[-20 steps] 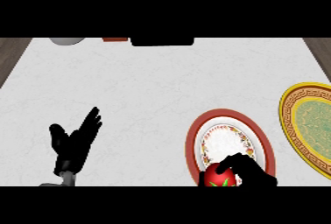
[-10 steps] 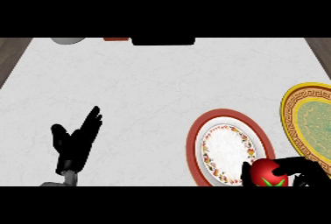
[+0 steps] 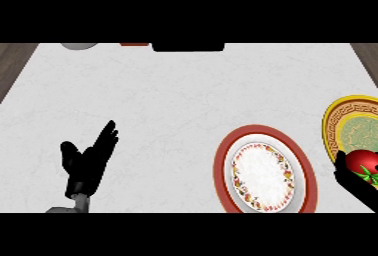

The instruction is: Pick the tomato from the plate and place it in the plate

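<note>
Far edge clutter
You see a grey round object (image 3: 79,45), a red-brown item (image 3: 134,44) and a black block (image 3: 187,47) on the white counter (image 3: 184,95).

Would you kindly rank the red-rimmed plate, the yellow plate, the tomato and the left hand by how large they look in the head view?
1. Red-rimmed plate, largest.
2. Yellow plate: unsure, since the picture's right edge cuts it off.
3. Left hand, open and resting at lower left.
4. Tomato, smallest, held in the right hand.

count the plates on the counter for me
2: a red-rimmed plate right of centre, bare, and a yellow-rimmed plate at the right edge, partly cut off, with the tomato held over its near rim.
</note>
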`<state>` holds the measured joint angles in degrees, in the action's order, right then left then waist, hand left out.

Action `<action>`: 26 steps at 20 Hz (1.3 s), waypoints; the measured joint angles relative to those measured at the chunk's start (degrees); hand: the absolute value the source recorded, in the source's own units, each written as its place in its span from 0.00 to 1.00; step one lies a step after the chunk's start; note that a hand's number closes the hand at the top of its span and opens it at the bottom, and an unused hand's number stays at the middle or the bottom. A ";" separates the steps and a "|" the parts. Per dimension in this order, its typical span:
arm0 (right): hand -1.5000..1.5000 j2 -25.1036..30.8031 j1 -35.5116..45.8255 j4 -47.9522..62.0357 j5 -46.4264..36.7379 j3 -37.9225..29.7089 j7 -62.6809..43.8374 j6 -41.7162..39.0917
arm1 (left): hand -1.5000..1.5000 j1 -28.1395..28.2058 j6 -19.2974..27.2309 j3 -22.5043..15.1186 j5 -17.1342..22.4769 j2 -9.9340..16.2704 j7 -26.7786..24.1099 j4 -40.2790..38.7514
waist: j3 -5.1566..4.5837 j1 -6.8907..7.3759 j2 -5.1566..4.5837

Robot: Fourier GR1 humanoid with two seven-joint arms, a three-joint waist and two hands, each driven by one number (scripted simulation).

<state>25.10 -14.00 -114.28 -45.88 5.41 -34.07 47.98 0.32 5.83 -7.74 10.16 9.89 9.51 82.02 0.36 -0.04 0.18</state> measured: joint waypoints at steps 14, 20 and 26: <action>1.00 9.27 16.99 40.63 36.75 -18.48 34.57 -4.57 | 0.50 -0.54 -0.25 0.12 -0.49 -0.87 1.55 0.64 | -0.03 0.87 -0.26; 0.00 13.64 21.90 58.27 37.77 -17.56 35.74 -16.54 | 0.50 -1.12 -0.51 -0.18 -0.67 -1.14 2.24 0.81 | -0.03 1.84 -0.58; 0.00 13.87 30.00 73.99 42.51 -21.49 49.65 -26.18 | 0.50 -1.15 -0.85 -0.03 -1.02 -1.29 1.65 0.21 | 0.11 1.85 -0.59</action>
<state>38.97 16.00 -40.30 -3.38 -16.07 15.58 21.80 -0.83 4.98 -7.77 9.14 8.61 11.16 82.23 0.47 1.82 -0.40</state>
